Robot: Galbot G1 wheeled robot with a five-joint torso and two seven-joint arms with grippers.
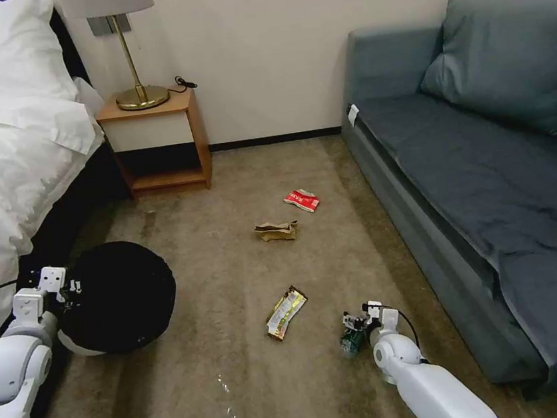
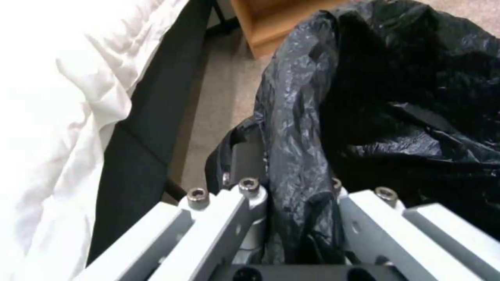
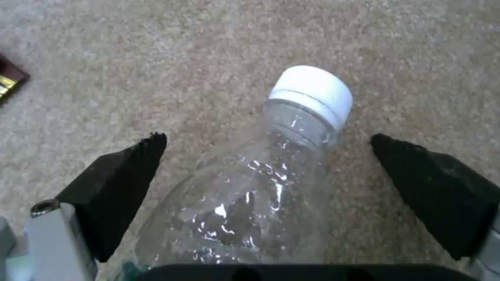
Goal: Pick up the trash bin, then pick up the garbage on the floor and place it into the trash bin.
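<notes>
Black-lined bin (image 1: 117, 298) hangs pinched at its rim in the left gripper (image 1: 66, 287) beside the bed (image 1: 10, 152). Right gripper (image 3: 268, 156) sits low over the carpet (image 1: 244, 374), jaws spread around the bottle (image 3: 271, 187).

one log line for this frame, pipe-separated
left gripper: shut on trash bin rim, by bed | right gripper: open, straddling clear bottle on carpet | on floor: yellow-black wrapper, brown wrapper, red-white packet

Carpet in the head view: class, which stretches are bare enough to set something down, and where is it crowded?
Bare: between the nightstand and the red-and-white packet; between the trash bin and the snack wrapper. Crowded: the middle strip from packet and paper wrapper to the bottle.
</notes>
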